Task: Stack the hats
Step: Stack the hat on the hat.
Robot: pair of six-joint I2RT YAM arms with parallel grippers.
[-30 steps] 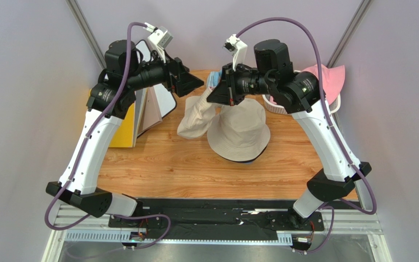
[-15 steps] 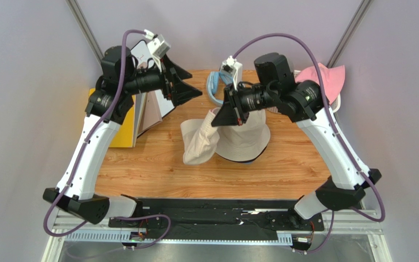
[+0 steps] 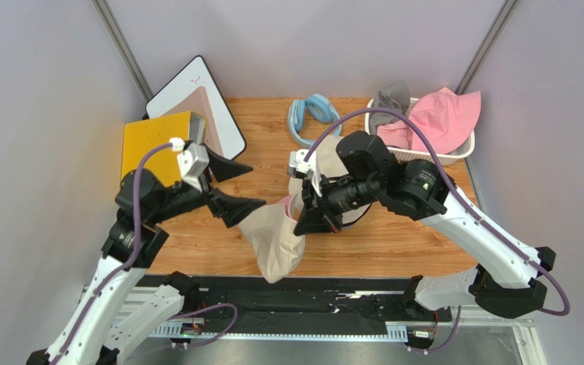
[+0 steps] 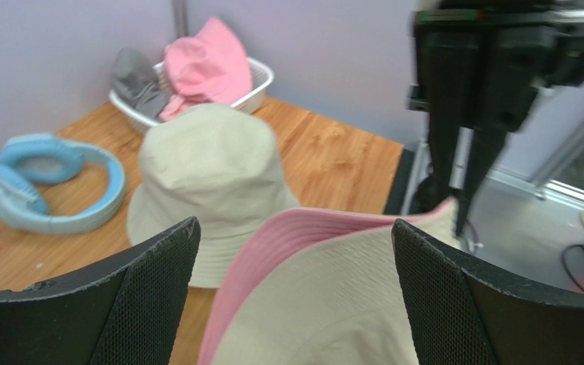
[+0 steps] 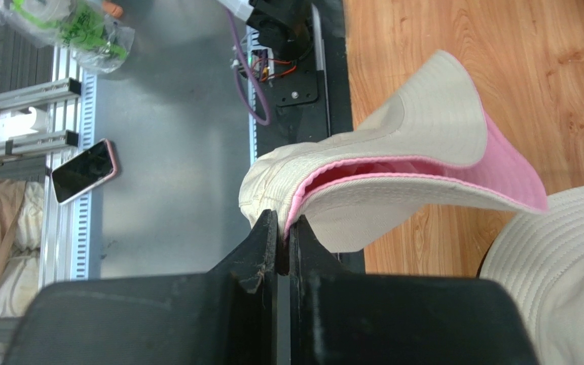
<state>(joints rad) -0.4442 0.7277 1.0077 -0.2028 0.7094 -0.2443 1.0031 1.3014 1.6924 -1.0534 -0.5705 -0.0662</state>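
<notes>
My right gripper (image 3: 303,220) (image 5: 281,220) is shut on the brim of a beige hat with a pink lining (image 3: 276,245) (image 5: 424,152). That hat hangs limp over the table's near edge. A second beige hat (image 4: 211,167) (image 5: 569,266) sits crown up on the table, mostly hidden under the right arm in the top view. My left gripper (image 3: 257,185) (image 4: 293,222) is open, just left of the hanging hat (image 4: 333,304); its fingers (image 4: 158,266) frame the fabric without closing on it. A pink hat (image 3: 434,118) (image 4: 207,65) and a grey hat (image 3: 391,97) lie in a white basket (image 3: 466,148).
A light blue padded ring (image 3: 310,115) (image 4: 44,182) lies at the back centre. A yellow box (image 3: 154,141) and a black-framed white board (image 3: 196,91) stand at the back left. Below the near edge, the right wrist view shows a metal rail and a phone (image 5: 82,171).
The right gripper has carried the pink-lined hat from beside the table hat towards the near edge. The left arm has swung back from the far side and now faces the hanging hat, still open.
</notes>
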